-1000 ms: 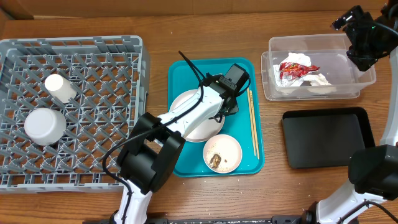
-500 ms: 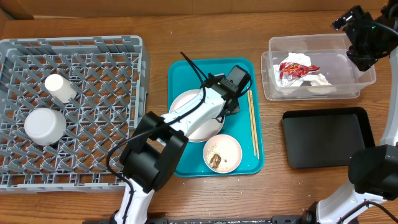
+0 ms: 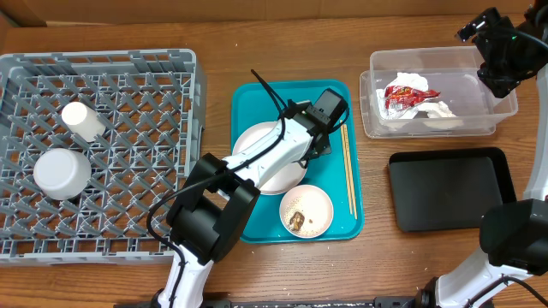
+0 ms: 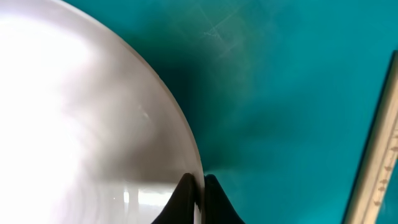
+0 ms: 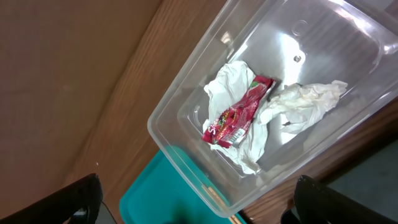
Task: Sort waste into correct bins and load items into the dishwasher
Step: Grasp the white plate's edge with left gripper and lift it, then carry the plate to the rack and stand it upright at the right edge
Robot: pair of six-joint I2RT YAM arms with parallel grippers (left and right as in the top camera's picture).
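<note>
The left gripper is pressed nearly together, its two black fingertips pinching the thin right-hand rim of the white plate, one tip on the plate's inner face and the other on the outside over the teal serving tray. The plate lies on that tray, and the wooden chopsticks lie lengthwise along the tray's right side, just beside the gripper. Nearer the front edge of the tray sits a small white bowl holding scattered rice grains and a brown food lump. To the left, the grey dish rack carries a white cup lying on its side and a second white bowl turned upside down. The right gripper is spread wide and holds nothing, hanging above the far right corner of the clear tub, which contains the red snack wrapper and crumpled white tissue. The black tray lies in front of the tub.
</note>
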